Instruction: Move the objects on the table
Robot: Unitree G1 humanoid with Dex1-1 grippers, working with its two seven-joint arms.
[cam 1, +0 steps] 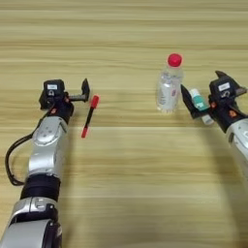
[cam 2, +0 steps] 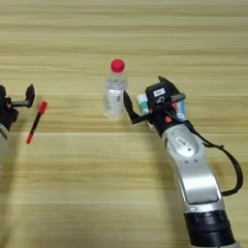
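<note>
Right eye view puts the main risk plainly: the right gripper [cam 2: 145,107] sits just beside the upright bottle [cam 2: 115,89], its near finger almost at the bottle's side, so any sideways swing or a lift that drifts left would likely knock the tall, light bottle over and send it rolling across the table [cam 2: 121,193]. The same gripper is spread above the green tube [cam 1: 198,100], which lies on the table below its two black fingers; the jaws look parted and not yet pressed on it, so a closing move that is off-centre could squeeze the tube out or push it into the bottle. A blue tube [cam 2: 180,107] shows just behind the right wrist, partly hidden by it, and a backward pull of the arm could drag or flick it. On the other side the left gripper [cam 1: 77,94] is held above the table with its fingers spread, holding nothing, its outer finger just beside the cap end of the red pen [cam 1: 89,116], which lies slanted and apart from the other things; a small nudge there would roll the pen. No red cube can be seen in either view.
</note>
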